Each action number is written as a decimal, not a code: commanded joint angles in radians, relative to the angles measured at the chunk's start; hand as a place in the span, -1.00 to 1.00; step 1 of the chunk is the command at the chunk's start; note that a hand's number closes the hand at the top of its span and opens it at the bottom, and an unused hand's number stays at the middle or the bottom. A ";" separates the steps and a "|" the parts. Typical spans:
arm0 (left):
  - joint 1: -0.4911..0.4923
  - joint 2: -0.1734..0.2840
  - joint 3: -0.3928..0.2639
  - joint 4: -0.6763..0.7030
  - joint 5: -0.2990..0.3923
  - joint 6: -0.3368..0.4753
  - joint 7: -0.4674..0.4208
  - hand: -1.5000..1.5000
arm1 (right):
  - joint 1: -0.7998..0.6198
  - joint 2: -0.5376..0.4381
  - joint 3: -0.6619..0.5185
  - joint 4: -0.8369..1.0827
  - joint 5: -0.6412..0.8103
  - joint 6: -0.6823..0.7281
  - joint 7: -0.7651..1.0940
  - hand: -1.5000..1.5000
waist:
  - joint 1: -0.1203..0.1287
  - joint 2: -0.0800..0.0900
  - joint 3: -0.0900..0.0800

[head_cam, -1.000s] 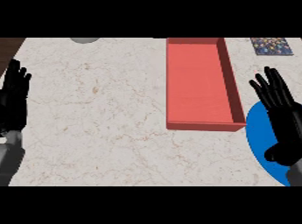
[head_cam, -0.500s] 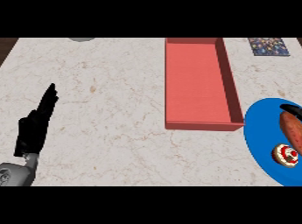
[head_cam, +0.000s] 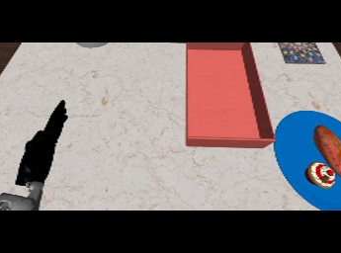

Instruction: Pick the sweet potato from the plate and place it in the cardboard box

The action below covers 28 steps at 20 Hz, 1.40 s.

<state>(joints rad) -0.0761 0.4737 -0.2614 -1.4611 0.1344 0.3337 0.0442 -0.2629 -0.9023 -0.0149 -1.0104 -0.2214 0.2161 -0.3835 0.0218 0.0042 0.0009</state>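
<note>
While the sweet potato [head_cam: 331,150] lies lengthwise on the blue plate [head_cam: 293,148] at the tabletop's right edge, the only visible hand, the left hand [head_cam: 43,146], straight-fingered and empty, sits far across at the left edge.

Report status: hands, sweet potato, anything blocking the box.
Left hand open, edge-on over counter; right hand out of view. Sweet potato on blue plate, beside a small round item. Red box unobstructed.

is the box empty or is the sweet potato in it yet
Empty: the box shows only its bare red floor. The sweet potato lies on the plate.
</note>
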 commanded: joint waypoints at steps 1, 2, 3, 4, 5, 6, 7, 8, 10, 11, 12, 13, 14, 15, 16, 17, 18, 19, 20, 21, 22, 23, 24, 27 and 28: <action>-0.002 -0.020 -0.012 0.010 -0.025 0.017 -0.010 0.00 | -0.022 -0.161 0.082 0.024 0.128 0.133 0.008 -1.00 | 0.003 0.003 -0.001; -0.014 -0.031 -0.017 0.006 -0.012 0.006 0.010 0.00 | -0.033 -0.188 0.116 0.007 0.155 0.172 0.031 -1.00 | 0.004 0.003 -0.002; 0.016 -0.003 -0.011 -0.010 -0.024 0.005 -0.005 0.00 | -0.025 -0.213 0.138 0.004 0.177 0.209 0.032 -1.00 | 0.010 0.000 -0.002; 0.023 0.007 -0.004 -0.015 -0.008 -0.013 0.009 0.00 | -0.031 -0.251 0.155 0.011 0.197 0.251 0.049 -1.00 | 0.014 0.001 -0.002; 0.011 0.002 -0.001 -0.020 -0.013 -0.007 0.010 0.00 | -0.009 -0.244 0.186 0.017 0.239 0.260 0.006 -1.00 | 0.007 0.001 -0.001; 0.011 -0.001 -0.011 -0.045 -0.024 0.001 0.025 0.00 | -0.066 -0.253 0.202 0.014 0.253 0.287 0.058 -1.00 | 0.019 0.001 -0.001; 0.014 0.009 0.000 -0.039 -0.012 -0.017 0.024 0.00 | -0.073 -0.226 0.239 -0.059 0.267 0.292 0.118 -1.00 | 0.010 -0.002 -0.002; 0.000 0.011 0.012 -0.018 -0.006 -0.028 0.027 0.00 | -0.088 -0.247 0.248 -0.057 0.274 0.348 0.109 -1.00 | 0.004 -0.001 -0.002; 0.061 -0.011 0.002 -0.065 -0.033 0.006 -0.006 0.00 | -0.104 -0.222 0.260 -0.042 0.297 0.382 0.129 -1.00 | 0.003 -0.003 -0.001; 0.054 -0.031 -0.006 -0.057 -0.045 0.024 0.015 0.00 | -0.099 -0.217 0.267 -0.102 0.289 0.403 0.176 -1.00 | -0.009 -0.005 -0.002; 0.027 -0.024 0.018 -0.019 -0.035 -0.010 0.007 0.00 | -0.112 -0.187 0.265 -0.075 0.319 0.399 0.169 -1.00 | -0.011 -0.003 -0.001; 0.047 0.010 0.060 -0.032 -0.004 -0.053 -0.011 0.00 | -0.101 -0.160 0.266 -0.068 0.351 0.372 0.164 -1.00 | -0.011 -0.003 -0.001; 0.044 -0.046 0.024 -0.009 -0.053 -0.014 -0.018 0.00 | -0.121 -0.140 0.260 -0.011 0.396 0.366 0.138 -1.00 | -0.011 -0.002 -0.001; 0.041 -0.040 0.038 -0.027 -0.058 -0.007 -0.003 0.00 | -0.137 -0.148 0.244 -0.076 0.375 0.391 0.233 -1.00 | -0.015 -0.004 -0.001; 0.010 -0.059 0.024 -0.027 -0.072 -0.008 0.043 0.00 | -0.080 -0.113 0.240 -0.063 0.402 0.336 0.201 -1.00 | -0.020 -0.004 -0.001; 0.054 -0.016 0.055 -0.090 -0.045 -0.037 0.063 0.00 | -0.102 -0.096 0.227 -0.131 0.374 0.362 0.312 -1.00 | -0.018 -0.006 -0.001; 0.063 -0.024 0.077 -0.041 -0.043 -0.040 0.003 0.00 | -0.018 -0.057 0.236 -0.176 0.382 0.295 0.302 -1.00 | -0.025 -0.007 -0.001; 0.068 -0.058 0.060 -0.010 -0.064 -0.040 -0.020 0.00 | -0.021 -0.061 0.207 -0.215 0.377 0.312 0.349 -1.00 | -0.026 -0.006 -0.002; 0.042 -0.031 0.092 -0.046 -0.059 -0.055 0.035 0.00 | -0.069 -0.101 0.165 -0.200 0.363 0.394 0.360 -1.00 | -0.022 -0.006 -0.001; 0.051 -0.072 0.047 -0.073 -0.102 -0.024 0.038 0.00 | -0.021 -0.061 0.194 -0.132 0.446 0.320 0.270 -1.00 | -0.021 -0.005 -0.001; 0.041 -0.061 0.077 -0.059 -0.087 -0.050 0.058 0.00 | -0.036 -0.028 0.182 -0.149 0.451 0.321 0.326 -1.00 | -0.020 -0.005 -0.001; 0.090 -0.074 0.078 -0.047 -0.090 -0.042 0.001 0.00 | -0.068 -0.027 0.192 -0.157 0.465 0.344 0.366 -1.00 | -0.017 -0.005 -0.001; 0.074 -0.078 0.083 -0.037 -0.097 -0.063 0.006 0.00 | 0.015 -0.041 0.170 -0.194 0.477 0.332 0.320 -1.00 | -0.023 -0.005 -0.001; 0.098 -0.078 0.073 -0.141 -0.119 -0.067 0.071 0.00 | -0.081 0.006 0.172 -0.041 0.558 0.349 0.282 -1.00 | -0.012 -0.004 0.000; 0.106 -0.090 0.084 -0.095 -0.108 -0.080 0.028 0.00 | 0.016 0.011 0.183 -0.140 0.569 0.306 0.314 -1.00 | -0.020 -0.005 -0.001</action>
<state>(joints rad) 0.0035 0.4018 -0.1842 -1.5380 0.0380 0.2720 0.0779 -0.2962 -0.9252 0.1707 -1.1377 0.2808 0.5506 -0.0724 0.0039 -0.0004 -0.0002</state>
